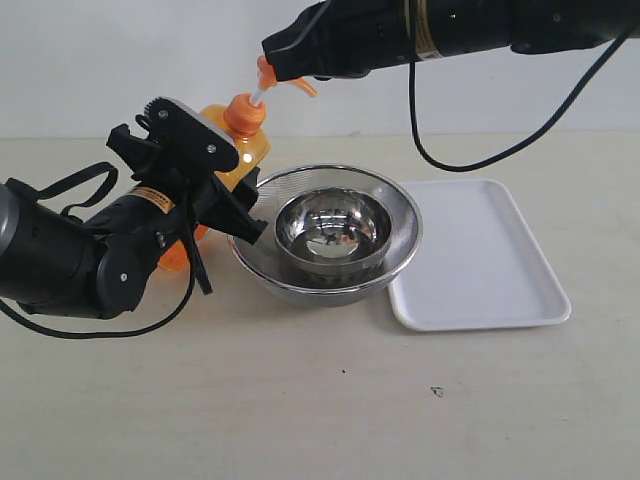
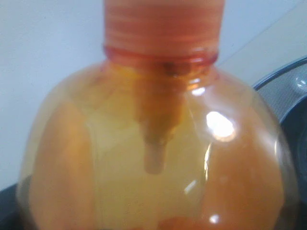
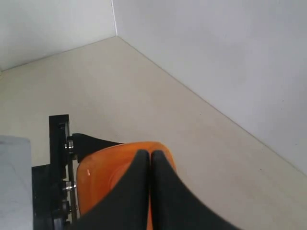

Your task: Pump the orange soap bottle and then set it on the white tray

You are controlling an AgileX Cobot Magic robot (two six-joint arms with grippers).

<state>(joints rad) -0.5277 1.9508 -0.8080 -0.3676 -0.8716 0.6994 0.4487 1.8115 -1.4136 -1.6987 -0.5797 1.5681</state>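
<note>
The orange soap bottle (image 1: 243, 150) stands left of the steel bowls, and its translucent shoulder (image 2: 158, 143) fills the left wrist view. My left gripper (image 1: 215, 205) is shut around the bottle's lower body, with its fingers hidden in its own view. The orange pump head (image 1: 266, 73) is raised on its white stem (image 1: 257, 96). My right gripper (image 1: 273, 60) is shut, and its joined tips (image 3: 150, 154) rest on top of the pump head (image 3: 103, 172). The white tray (image 1: 480, 255) lies at the right with nothing on it.
Two nested round steel bowls (image 1: 330, 235) sit between the bottle and the tray, and the big one's rim overlaps the tray's left edge. A bowl rim (image 2: 292, 96) shows beside the bottle. A white wall stands behind the table, and a black cable (image 1: 470, 150) hangs from the right arm.
</note>
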